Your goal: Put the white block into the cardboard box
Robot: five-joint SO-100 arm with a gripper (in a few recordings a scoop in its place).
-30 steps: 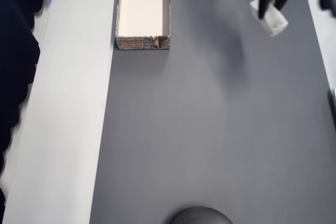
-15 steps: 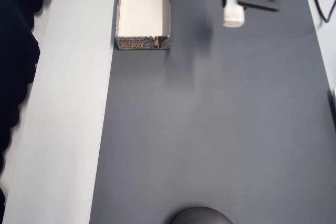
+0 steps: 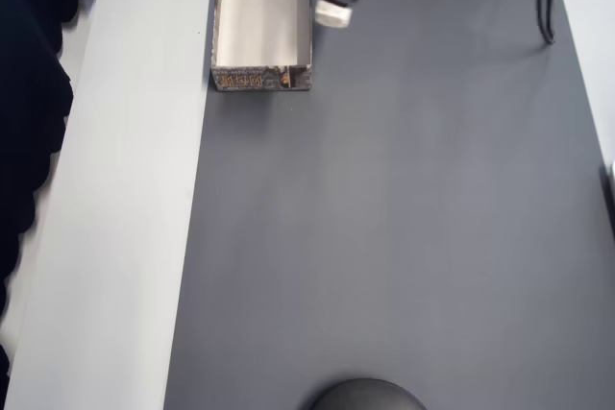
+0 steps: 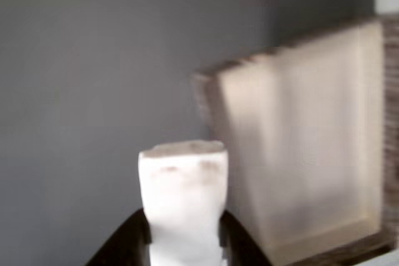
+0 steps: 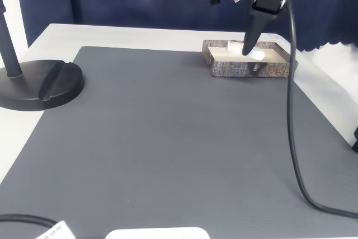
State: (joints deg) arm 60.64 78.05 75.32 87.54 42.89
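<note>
One white block (image 4: 182,200) clamped in jaws, beside cardboard box (image 4: 299,147); print illegible

white table (image 5: 112,34) | dark grey mat (image 3: 384,237) | cardboard box (image 3: 261,77), seemingly straddling mat edge

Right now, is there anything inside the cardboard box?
The cardboard box looks empty: bare cream floor in the overhead and wrist views. The gripper holds the white block above the mat beside the box's wall. The arm covers the box's top corner overhead.
</note>
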